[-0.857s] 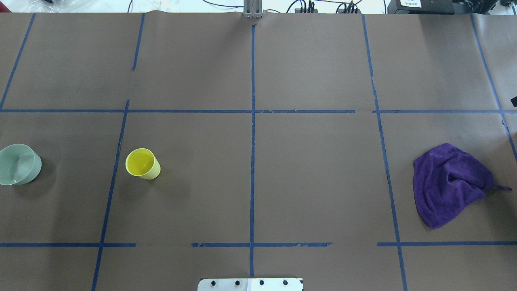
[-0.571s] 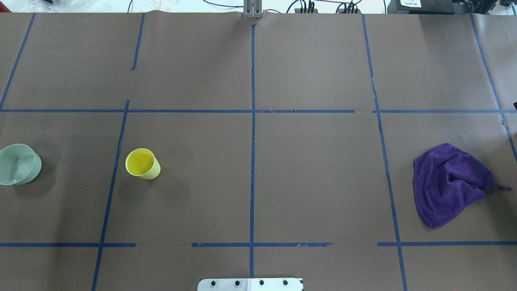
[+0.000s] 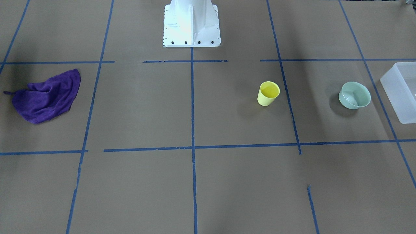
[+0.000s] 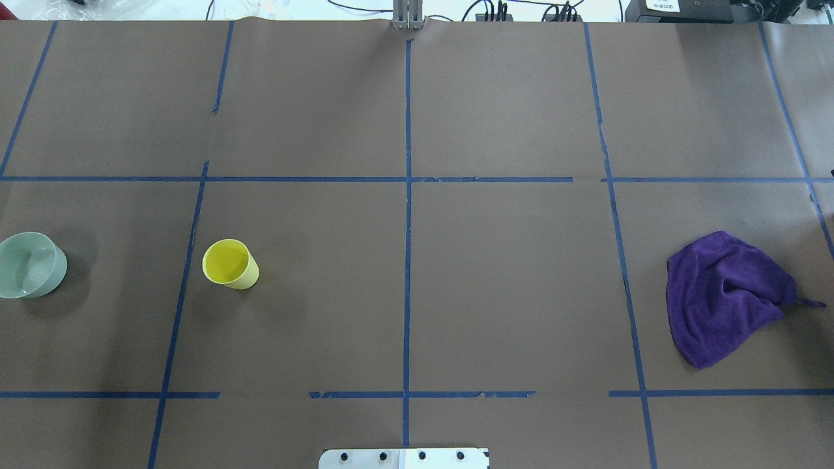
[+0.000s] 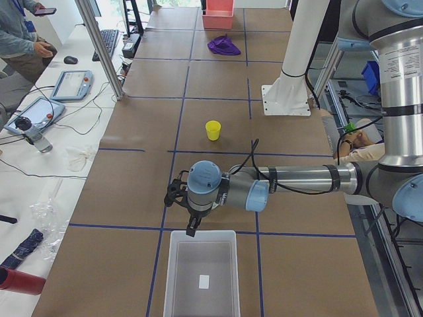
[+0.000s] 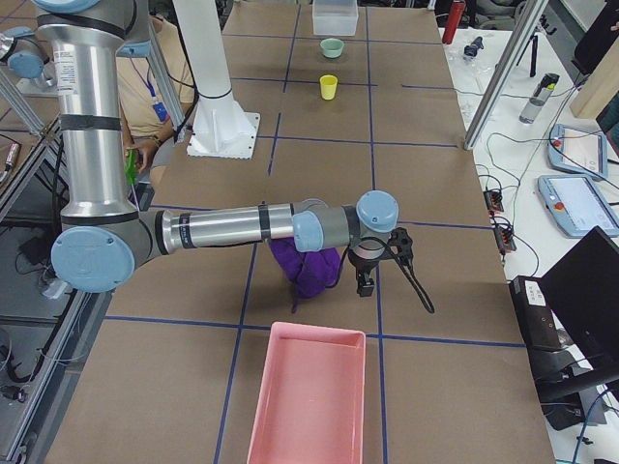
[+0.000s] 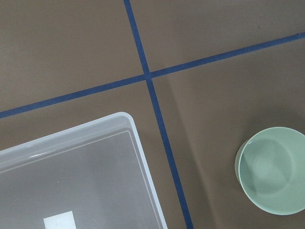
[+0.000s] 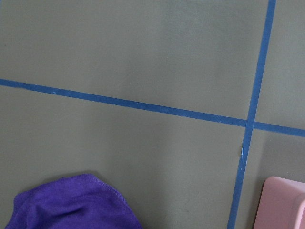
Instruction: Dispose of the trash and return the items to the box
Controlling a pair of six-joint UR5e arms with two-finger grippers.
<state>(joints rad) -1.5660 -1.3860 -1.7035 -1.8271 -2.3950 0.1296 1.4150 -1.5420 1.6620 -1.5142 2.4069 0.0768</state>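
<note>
The cup is yellow, bowl pale green, cloth purple, box frosted white.

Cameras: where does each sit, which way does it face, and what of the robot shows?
Front-facing: across the table, facing the robot; only its white pedestal shows.
Overhead: behind the robot, looking down; only the base plate.
Exterior left: table's end; left arm near, by the translucent bin.
Exterior right: opposite end; right arm near, by the purple cloth.
Left wrist: down on bin, green bowl; no body.
Right wrist: down on cloth, pink tray; no body.
Shared: front and overhead both show the yellow cup.
</note>
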